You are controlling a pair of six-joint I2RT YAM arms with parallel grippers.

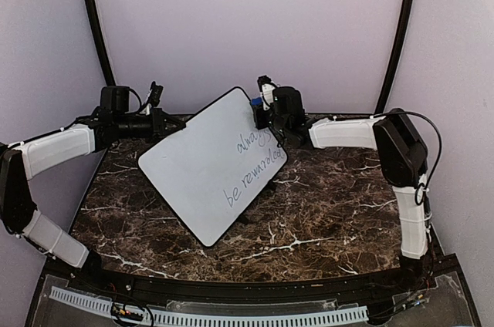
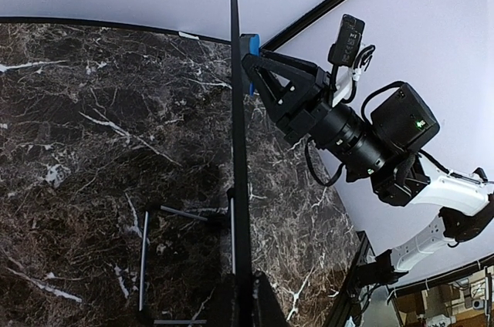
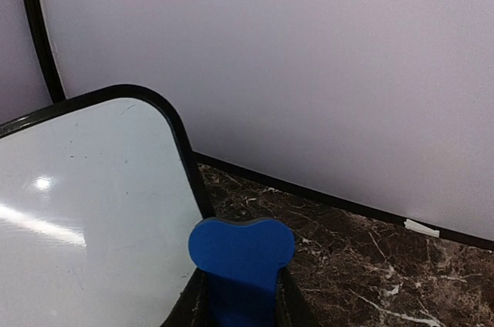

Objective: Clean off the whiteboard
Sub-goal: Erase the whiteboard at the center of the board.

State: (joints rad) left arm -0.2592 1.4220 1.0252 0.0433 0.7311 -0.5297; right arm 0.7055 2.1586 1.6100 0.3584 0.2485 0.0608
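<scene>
The whiteboard (image 1: 202,165) is tilted up on the marble table, with dark writing on its right part. My left gripper (image 1: 170,128) is shut on the board's left edge. In the left wrist view the board (image 2: 238,111) shows edge-on as a thin black line running into my left gripper (image 2: 245,300). My right gripper (image 1: 264,113) is shut on a blue eraser (image 1: 255,101) at the board's top right corner. In the right wrist view the eraser (image 3: 241,246) sits between the fingers of my right gripper (image 3: 239,308), just right of the board's rounded corner (image 3: 93,203).
A thin metal rod stand (image 2: 147,257) lies on the table behind the board. The dark marble table (image 1: 324,211) ends at pale walls with two black curved poles (image 1: 94,18). A white perforated rail (image 1: 231,318) runs along the near edge.
</scene>
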